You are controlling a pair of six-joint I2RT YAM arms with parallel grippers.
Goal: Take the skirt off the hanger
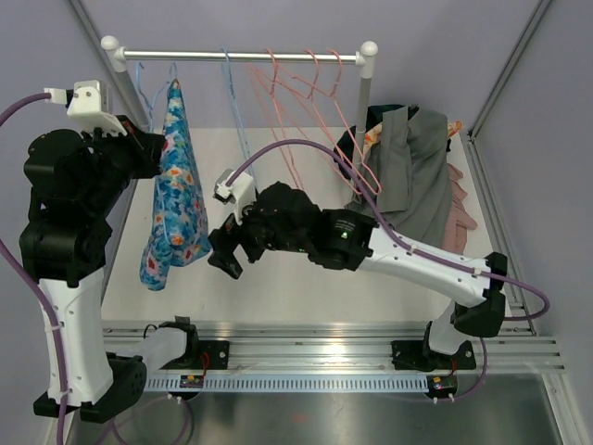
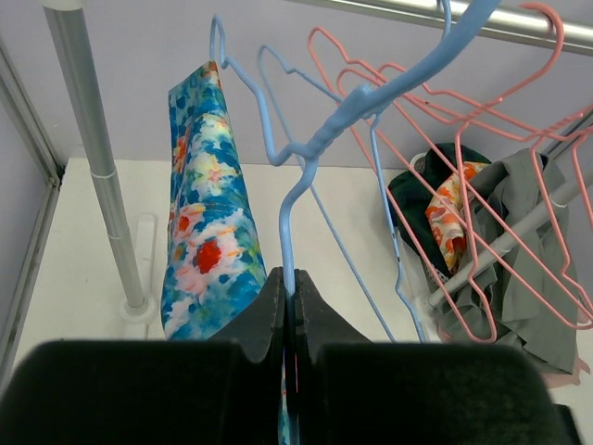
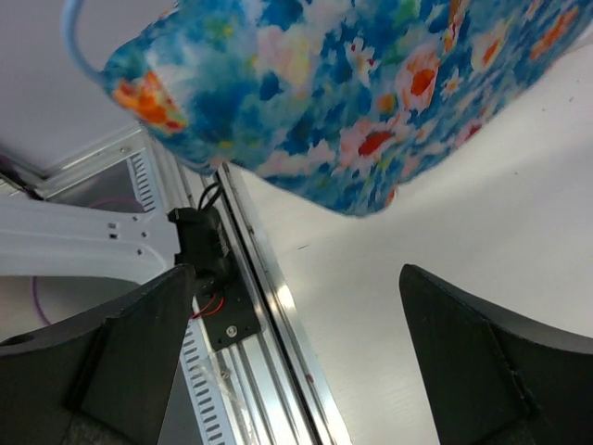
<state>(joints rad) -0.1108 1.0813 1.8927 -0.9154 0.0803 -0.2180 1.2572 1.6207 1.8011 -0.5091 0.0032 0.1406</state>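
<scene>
The skirt is blue with red and white flowers. It hangs from a light blue hanger held by my left gripper. My left gripper is beside the skirt's upper edge. In the left wrist view the left gripper is shut on the blue hanger's wire, with the skirt draped from the hanger's left end. My right gripper is open and empty, just right of the skirt's lower part. In the right wrist view the right gripper is below the skirt's hem, not touching it.
A white rail carries another blue hanger and several pink hangers. A pile of grey and dark clothes lies at the back right by the rack post. An aluminium track runs along the near edge.
</scene>
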